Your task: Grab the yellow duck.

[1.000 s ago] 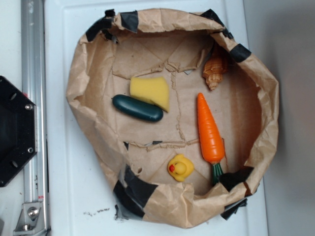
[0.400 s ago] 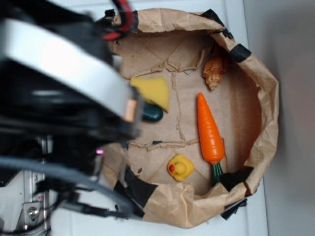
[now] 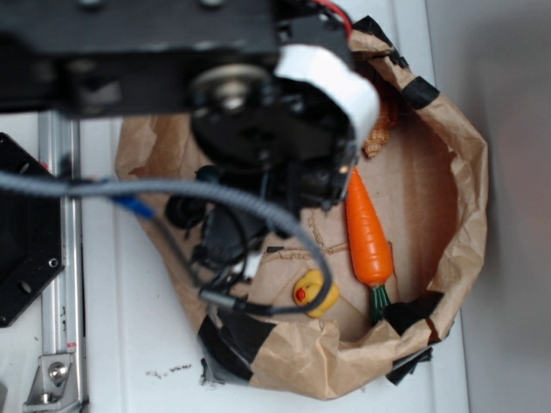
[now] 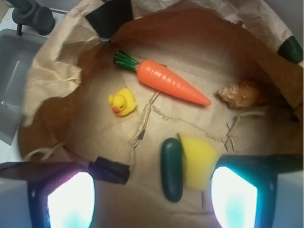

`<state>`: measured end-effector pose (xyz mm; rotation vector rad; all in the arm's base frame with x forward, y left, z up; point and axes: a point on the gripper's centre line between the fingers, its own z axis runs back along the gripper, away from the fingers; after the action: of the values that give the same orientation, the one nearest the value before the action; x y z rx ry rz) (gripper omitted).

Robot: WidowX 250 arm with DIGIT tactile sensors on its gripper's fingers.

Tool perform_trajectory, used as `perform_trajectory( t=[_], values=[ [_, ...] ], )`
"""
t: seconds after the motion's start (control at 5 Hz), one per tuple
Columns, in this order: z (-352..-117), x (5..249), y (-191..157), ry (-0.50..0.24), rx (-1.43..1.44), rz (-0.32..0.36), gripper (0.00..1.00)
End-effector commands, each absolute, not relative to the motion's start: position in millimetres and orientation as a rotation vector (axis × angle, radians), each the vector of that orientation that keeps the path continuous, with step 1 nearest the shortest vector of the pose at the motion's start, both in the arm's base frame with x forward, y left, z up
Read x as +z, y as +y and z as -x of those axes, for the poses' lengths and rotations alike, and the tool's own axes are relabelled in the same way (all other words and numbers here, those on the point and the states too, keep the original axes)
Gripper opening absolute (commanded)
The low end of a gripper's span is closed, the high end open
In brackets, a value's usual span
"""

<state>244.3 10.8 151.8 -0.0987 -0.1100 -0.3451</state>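
The yellow duck (image 3: pixel 319 293) is small and glossy with a red-orange beak, lying on the paper floor of the brown paper bag (image 3: pixel 461 189), near its front. It also shows in the wrist view (image 4: pixel 122 102), left of centre. My gripper (image 4: pixel 152 202) is open and empty, its two pale fingers (image 4: pixel 71 202) spread wide at the bottom of the wrist view. It hangs above the bag, over the green and yellow items, well away from the duck. In the exterior view the arm (image 3: pixel 267 129) covers the bag's left half; a cable crosses the duck.
An orange toy carrot (image 3: pixel 366 228) lies right of the duck. A brown shell (image 4: pixel 242 94), a dark green oblong (image 4: pixel 172 168) and a yellow sponge (image 4: pixel 198 161) also lie in the bag. The bag's crumpled walls carry black tape patches (image 3: pixel 237 331). A metal rail (image 3: pixel 60 258) runs along the left.
The arm swung in from the left and now hovers over the bag's left and middle, hiding the sponge and green oblong in the exterior view. The objects have not moved.
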Motion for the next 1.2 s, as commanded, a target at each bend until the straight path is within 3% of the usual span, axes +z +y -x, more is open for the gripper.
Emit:
perform_trajectory(
  t=[0.0, 0.2, 0.4, 0.6, 0.8, 1.0],
  values=[
    [-273.8, 140.8, 24.8, -0.232, -0.418, -0.027, 1.0],
    [-280.9, 110.8, 10.8, -0.226, -0.512, -0.058, 1.0],
    [-272.9, 77.0, -5.9, -0.166, -0.678, -0.019, 1.0],
    [-270.9, 83.5, -21.9, -0.172, -0.782, 0.06, 1.0],
    [-267.6, 91.2, -39.6, -0.128, -0.807, 0.211, 1.0],
    [-270.3, 96.7, -54.6, -0.127, -0.782, 0.2, 1.0]
  ],
)
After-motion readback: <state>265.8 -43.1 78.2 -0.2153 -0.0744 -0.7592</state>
